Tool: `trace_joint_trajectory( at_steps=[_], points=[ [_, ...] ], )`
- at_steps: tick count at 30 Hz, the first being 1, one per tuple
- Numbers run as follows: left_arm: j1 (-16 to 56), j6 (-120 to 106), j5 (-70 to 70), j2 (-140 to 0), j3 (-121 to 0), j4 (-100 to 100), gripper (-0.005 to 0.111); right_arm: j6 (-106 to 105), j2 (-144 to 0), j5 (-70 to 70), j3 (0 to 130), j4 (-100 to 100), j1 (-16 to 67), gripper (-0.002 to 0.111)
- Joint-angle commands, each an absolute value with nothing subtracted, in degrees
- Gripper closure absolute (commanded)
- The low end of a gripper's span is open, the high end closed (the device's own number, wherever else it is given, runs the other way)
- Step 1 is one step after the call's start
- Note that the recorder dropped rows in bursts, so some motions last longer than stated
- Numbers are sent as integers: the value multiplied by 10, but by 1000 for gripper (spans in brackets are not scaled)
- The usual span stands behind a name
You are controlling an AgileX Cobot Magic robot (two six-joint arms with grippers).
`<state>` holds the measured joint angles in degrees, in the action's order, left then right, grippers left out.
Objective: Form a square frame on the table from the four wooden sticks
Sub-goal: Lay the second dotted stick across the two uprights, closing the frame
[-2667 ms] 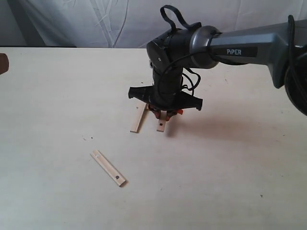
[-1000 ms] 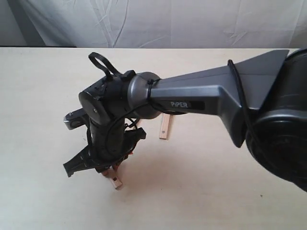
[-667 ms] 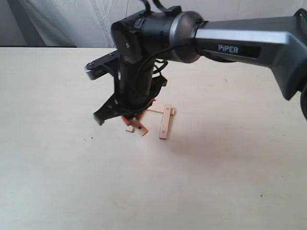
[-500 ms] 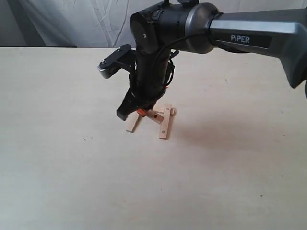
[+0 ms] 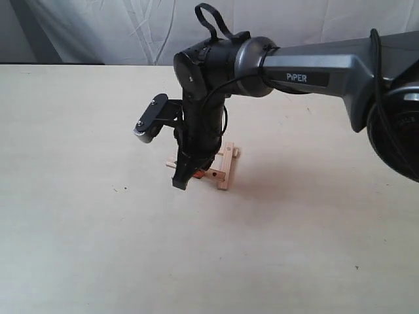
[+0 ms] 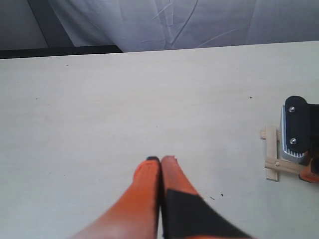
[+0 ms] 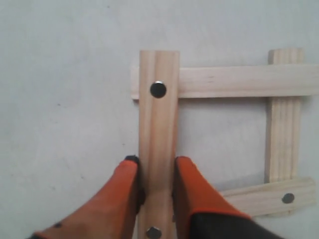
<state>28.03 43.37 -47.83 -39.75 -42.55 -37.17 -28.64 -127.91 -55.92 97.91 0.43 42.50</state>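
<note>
The four wooden sticks lie as a small square frame (image 5: pixel 227 167) on the table (image 5: pixel 91 248). In the right wrist view one stick (image 7: pixel 158 124) with dark holes near its ends crosses over the end of a second stick (image 7: pixel 229 81). A third (image 7: pixel 284 119) and a fourth (image 7: pixel 264 199) close the square. My right gripper (image 7: pixel 155 164) is shut on the first stick, an orange finger on each side of it. In the exterior view that gripper (image 5: pixel 190 173) points down at the frame's left side and hides it. My left gripper (image 6: pixel 160 162) hovers shut over bare table, holding nothing.
A white cloth (image 5: pixel 131 33) hangs behind the table's far edge. The right arm (image 5: pixel 308 62) reaches in from the right across the middle. Its wrist camera housing (image 5: pixel 150 118) juts out left of the frame. The left wrist view shows the frame (image 6: pixel 271 159) far off to one side.
My right gripper picked up the loose stick at the front left, carried it back to the other three and lowered it onto them, closing the square.
</note>
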Motion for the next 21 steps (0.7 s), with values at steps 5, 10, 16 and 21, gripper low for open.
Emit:
trace_joint_trajectory(
  at_steps=[5,10,16,21],
  points=[
    [281,433,-476,-393,-422,-375,107,-284,-1289,-553,980,-25,423,109],
    [281,433,-476,-393,-422,-375,107,-276,-1287,-564,980,-25,423,75],
    [281,433,-476,-393,-422,-375,107,-175,-1253,-576,980,-25,422,73],
    [281,424,-476,-393,-422,-369,107,-58,-1215,-594,980,-16,408,85]
  ],
)
